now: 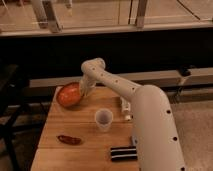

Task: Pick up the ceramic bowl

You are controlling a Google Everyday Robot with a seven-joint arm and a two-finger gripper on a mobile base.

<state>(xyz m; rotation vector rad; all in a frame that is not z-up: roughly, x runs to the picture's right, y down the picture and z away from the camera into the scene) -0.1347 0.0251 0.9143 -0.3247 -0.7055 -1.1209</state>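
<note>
my gripper (85, 89) sits against the right rim of the ceramic bowl (68, 95) at the far left corner of the table (82, 150), likely because that thin edge offers a hold, the bowl seemingly tipped, though i cannot tell if it grips or gapes

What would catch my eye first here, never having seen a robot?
A big white arm reaches from the lower right across the wooden table, its end effector at the right edge of the glossy orange-red ceramic bowl at the far left corner. A translucent cup stands mid-table, and a dark red elongated object lies nearer, to the left.
</note>
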